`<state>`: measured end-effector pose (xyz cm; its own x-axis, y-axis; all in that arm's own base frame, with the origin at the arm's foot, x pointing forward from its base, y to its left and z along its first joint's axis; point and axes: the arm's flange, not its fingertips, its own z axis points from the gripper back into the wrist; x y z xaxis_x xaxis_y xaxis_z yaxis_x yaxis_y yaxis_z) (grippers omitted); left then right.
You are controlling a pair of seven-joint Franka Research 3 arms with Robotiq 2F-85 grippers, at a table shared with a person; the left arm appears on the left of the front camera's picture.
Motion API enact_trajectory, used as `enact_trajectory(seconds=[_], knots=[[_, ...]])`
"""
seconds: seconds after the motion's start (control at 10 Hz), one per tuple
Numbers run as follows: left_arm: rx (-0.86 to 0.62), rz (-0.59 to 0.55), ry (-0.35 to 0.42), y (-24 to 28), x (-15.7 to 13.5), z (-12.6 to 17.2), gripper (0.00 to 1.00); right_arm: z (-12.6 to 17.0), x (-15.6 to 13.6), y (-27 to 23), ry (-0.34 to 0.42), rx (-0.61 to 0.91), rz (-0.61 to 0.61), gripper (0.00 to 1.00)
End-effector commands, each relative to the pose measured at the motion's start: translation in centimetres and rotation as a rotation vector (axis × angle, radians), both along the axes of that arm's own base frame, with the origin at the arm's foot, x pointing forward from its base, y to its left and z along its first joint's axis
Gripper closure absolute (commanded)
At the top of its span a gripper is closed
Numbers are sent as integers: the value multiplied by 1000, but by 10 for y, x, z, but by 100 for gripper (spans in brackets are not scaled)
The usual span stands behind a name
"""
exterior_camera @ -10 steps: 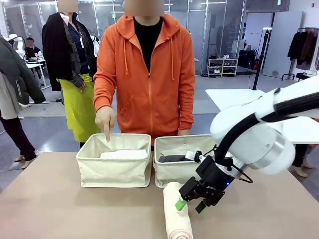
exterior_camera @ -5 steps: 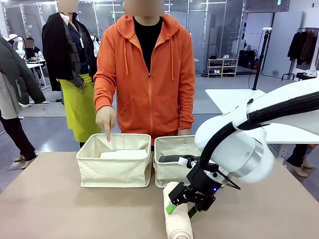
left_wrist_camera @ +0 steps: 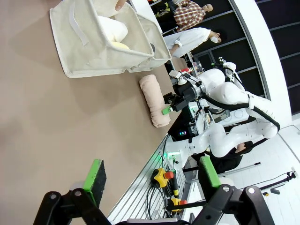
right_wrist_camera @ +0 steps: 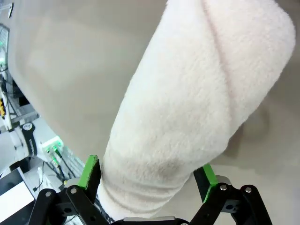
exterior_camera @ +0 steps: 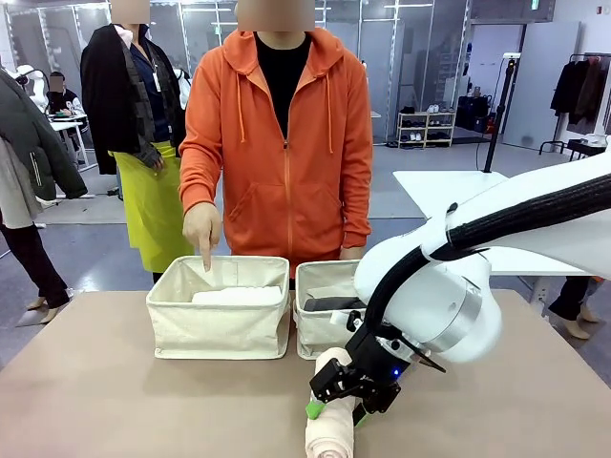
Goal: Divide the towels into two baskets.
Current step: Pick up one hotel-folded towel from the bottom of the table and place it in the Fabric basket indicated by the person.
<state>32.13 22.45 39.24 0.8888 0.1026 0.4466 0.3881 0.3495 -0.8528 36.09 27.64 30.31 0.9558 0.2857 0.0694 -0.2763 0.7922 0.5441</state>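
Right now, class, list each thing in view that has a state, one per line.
pink-beige towel: rolled, lying on the table, between the right gripper's fingers.
white towel: in the left basket.
dark grey towel: in the right basket.
left basket: upright; person's finger points into it.
right basket: upright.
right gripper: open, straddling the towel.
left gripper: open, empty.

Right arm reaches in from 3 o'clock, wrist bent down, its hand [exterior_camera: 334, 400] spread wide; left hand [left_wrist_camera: 152, 174] hangs wide open too
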Motion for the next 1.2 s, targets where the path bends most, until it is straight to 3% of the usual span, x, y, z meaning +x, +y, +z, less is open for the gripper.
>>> enact_trajectory(seconds=[0.0,0.3,0.4,0.5,0.9,1.1], knots=[[-7,7,-5,0,-3,2,0,-3,-2,18,-46,-63,-59,2],[-7,7,-5,0,-3,2,0,-4,-4,24,-57,-84,-49,36],[-7,7,-5,0,-3,2,0,-4,-4,24,-56,-88,-51,42],[-7,7,-5,0,-3,2,0,-2,-4,23,-57,-89,-54,56],[-7,7,-5,0,-3,2,0,32,-13,29,-112,-153,61,60],[-7,7,-5,0,-3,2,0,74,-21,39,-141,-200,243,60]])
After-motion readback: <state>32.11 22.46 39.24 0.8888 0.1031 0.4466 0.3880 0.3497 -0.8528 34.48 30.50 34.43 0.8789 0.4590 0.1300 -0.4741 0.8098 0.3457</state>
